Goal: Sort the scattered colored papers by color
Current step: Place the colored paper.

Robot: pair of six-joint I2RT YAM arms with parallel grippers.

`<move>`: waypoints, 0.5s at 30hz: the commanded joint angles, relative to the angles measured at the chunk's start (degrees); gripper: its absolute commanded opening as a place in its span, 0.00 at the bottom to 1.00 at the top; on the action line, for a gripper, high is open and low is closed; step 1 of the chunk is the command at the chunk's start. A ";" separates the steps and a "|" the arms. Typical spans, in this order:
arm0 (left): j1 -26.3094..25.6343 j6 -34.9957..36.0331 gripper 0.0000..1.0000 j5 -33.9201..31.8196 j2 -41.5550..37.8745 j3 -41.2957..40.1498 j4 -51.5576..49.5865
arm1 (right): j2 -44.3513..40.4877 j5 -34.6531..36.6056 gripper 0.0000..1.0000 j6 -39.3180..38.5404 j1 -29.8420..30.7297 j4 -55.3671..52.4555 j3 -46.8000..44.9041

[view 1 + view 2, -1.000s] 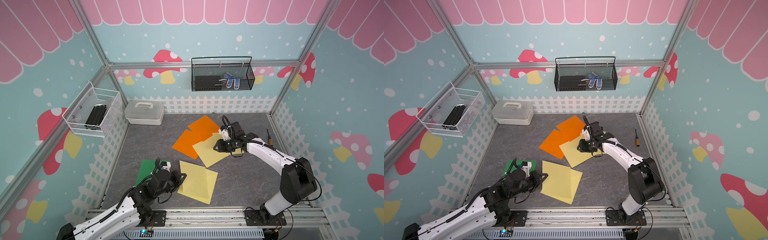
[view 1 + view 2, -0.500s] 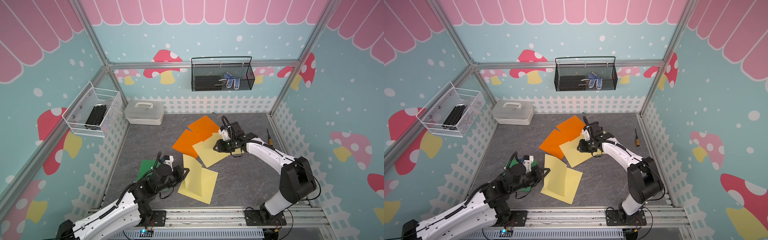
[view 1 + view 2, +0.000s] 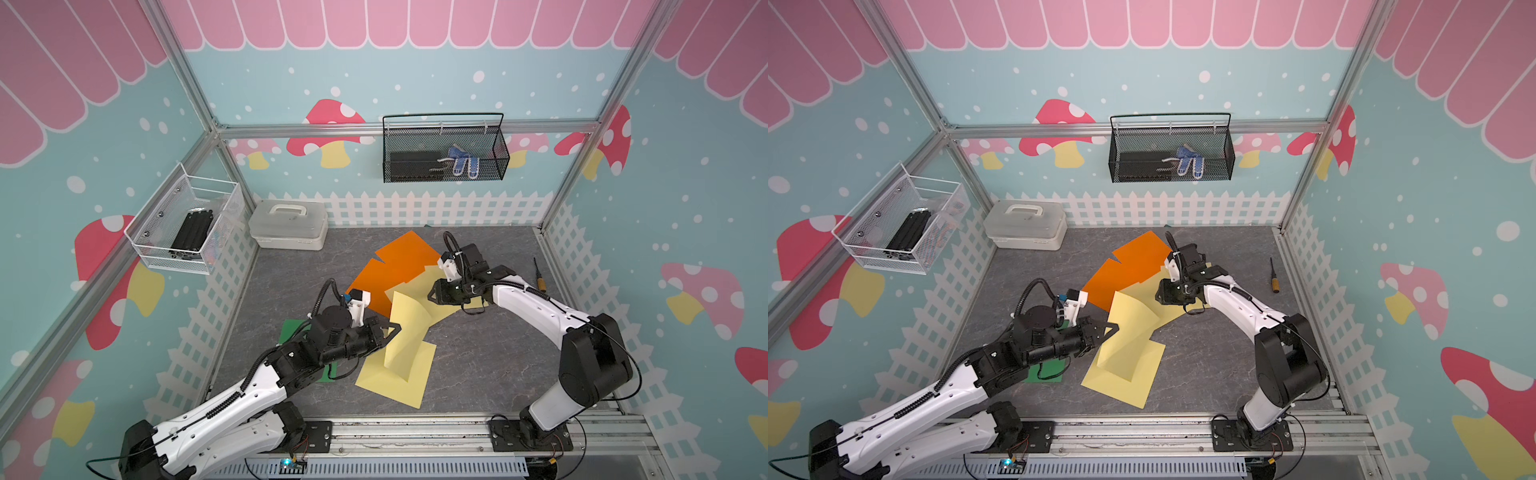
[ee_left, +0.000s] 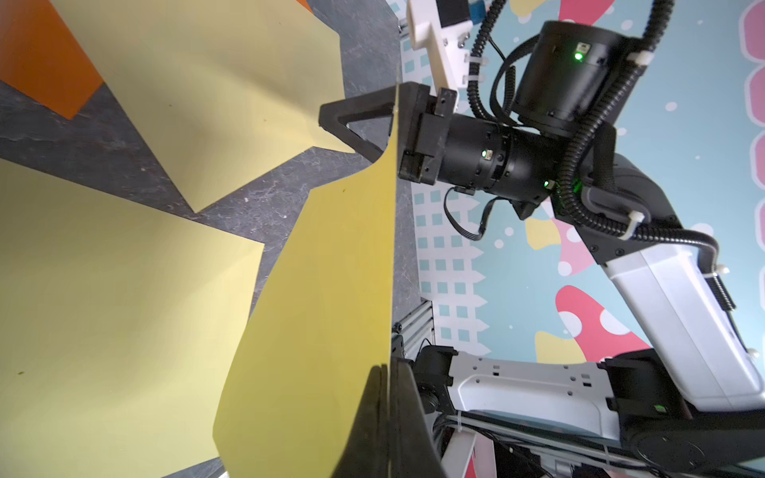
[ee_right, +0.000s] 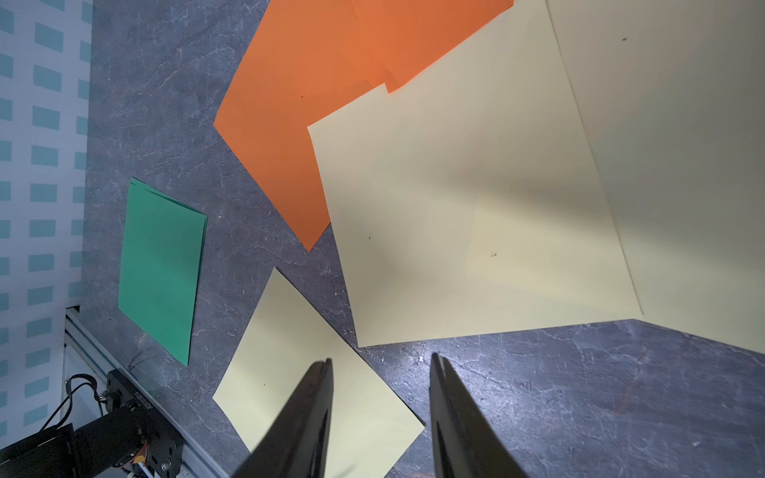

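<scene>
My left gripper is shut on the edge of a pale yellow paper, which it holds up curled off the floor. Beneath lies a second yellow sheet, flat. My right gripper stands open and empty, low over a third yellow sheet near the middle. Two overlapping orange papers lie behind it. A stack of green papers lies at the front left, partly hidden under my left arm in both top views.
A white lidded box sits at the back left corner. A screwdriver lies by the right fence. Wire baskets hang on the left wall and back wall. The front rail bounds the floor.
My left gripper has risen and moved toward the middle, pulling the yellow sheet's edge up from flat into a standing curl. The right arm has not moved.
</scene>
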 commanded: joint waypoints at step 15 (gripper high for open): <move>6.16 -0.83 0.00 7.34 3.97 -17.41 4.84 | -0.78 2.47 0.41 -0.75 -0.43 -1.94 -0.94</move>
